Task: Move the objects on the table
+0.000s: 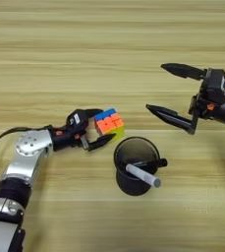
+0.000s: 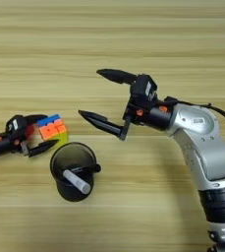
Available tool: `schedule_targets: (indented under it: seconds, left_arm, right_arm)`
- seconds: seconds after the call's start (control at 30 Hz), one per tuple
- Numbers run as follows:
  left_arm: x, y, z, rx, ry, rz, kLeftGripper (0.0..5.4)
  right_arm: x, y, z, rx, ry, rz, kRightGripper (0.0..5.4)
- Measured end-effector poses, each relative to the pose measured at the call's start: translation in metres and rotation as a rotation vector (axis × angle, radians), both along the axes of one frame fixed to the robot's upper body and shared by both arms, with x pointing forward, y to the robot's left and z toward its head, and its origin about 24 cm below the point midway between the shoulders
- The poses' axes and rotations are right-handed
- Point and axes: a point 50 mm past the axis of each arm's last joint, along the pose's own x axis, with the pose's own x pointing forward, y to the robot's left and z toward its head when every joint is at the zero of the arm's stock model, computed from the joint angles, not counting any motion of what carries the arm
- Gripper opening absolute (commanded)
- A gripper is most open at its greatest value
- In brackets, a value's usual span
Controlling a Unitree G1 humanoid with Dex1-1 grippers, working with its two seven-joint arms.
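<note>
I see the puzzle cube [image 1: 109,126] on the table [image 1: 109,54], just beside the black cup [image 1: 133,165] holding the pale pen [image 1: 142,175]. My left gripper [image 1: 95,129] brackets the cube's left side, fingers apart. My right gripper [image 2: 100,98] hovers wide open nearby
</note>
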Motion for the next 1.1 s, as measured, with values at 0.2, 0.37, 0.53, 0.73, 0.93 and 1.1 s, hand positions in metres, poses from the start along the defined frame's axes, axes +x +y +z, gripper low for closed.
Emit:
schedule_targets:
  seconds: [0.2, 0.37, 0.53, 0.73, 0.93, 1.1]
  left_arm:
    - [0.001, 0.001, 0.0, 0.002, -0.003, 0.003, 3.9]
    - [0.001, 0.002, -0.001, 0.0, -0.004, 0.006, 3.39]
    - [0.002, 0.002, -0.001, -0.003, -0.004, 0.009, 3.31]
    - [0.007, 0.009, 0.002, -0.031, -0.027, 0.104, 3.3]
    - [0.021, 0.018, 0.024, -0.165, -0.111, 0.221, 3.29]
    - [0.023, 0.022, 0.027, -0.22, -0.129, 0.278, 3.29]
  right_arm:
    - [0.0, 0.0, 0.0, 0.004, -0.001, -0.011, 5.4]
    - [0.0, 0.0, 0.0, 0.004, 0.0, -0.011, 5.4]
    - [0.001, 0.0, 0.0, 0.003, 0.002, -0.012, 5.4]
    - [0.002, -0.001, -0.001, 0.004, 0.004, -0.015, 5.4]
    - [0.005, -0.002, -0.003, 0.0, 0.018, -0.031, 5.4]
    - [0.006, -0.002, -0.003, 0.002, 0.019, -0.034, 5.4]
